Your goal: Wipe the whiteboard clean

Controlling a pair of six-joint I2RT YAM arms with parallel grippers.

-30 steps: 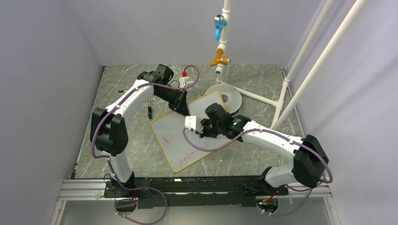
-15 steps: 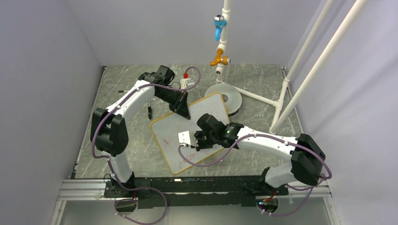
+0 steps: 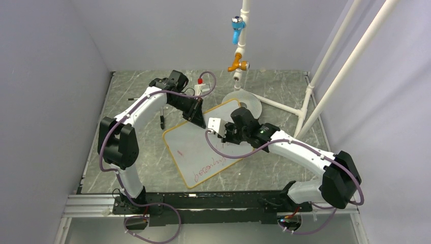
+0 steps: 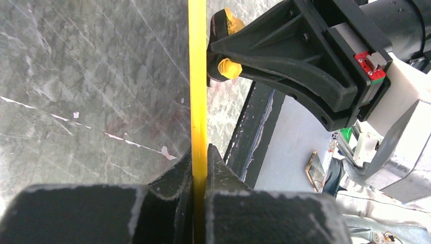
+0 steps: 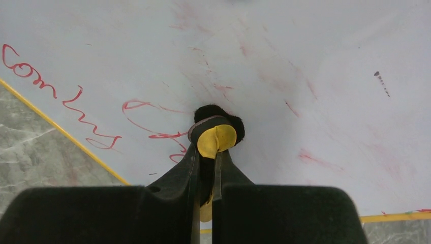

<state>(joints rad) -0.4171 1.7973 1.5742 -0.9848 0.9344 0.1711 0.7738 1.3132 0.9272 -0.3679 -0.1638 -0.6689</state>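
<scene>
- Closed to a narrow slit, my right tool (image 5: 206,152) grips a small eraser (image 5: 217,133): a black fuzzy tuft with a soft yellow lump and a thin band round it. The tuft is pressed onto the whiteboard (image 5: 305,76).
- My left tool (image 4: 199,152) is pinched flat on the board's thin yellow-orange frame. In the left wrist view the frame runs straight up between the fingers, with no gap on either side.
- From above, the whiteboard lies mid-worktop (image 3: 152,168) between my two arms, turned on a diagonal. Its long axis runs from near-left to far-right, and one corner points back toward my bases.
- The left tool holds the far long edge about midway along. The right tool sits over the far-right half of the face.
- The board is a rectangle with rounded corners and a smooth white face.
- Red looping handwriting runs beside the near long edge, following the long axis. Around the eraser the face carries some of this handwriting, faint pink smears and short red streaks.
- The worktop is grey and stone-patterned with pale veins.
- A round grey disc (image 3: 252,107) sits at the board's far-right corner. I cannot tell whether they touch.
</scene>
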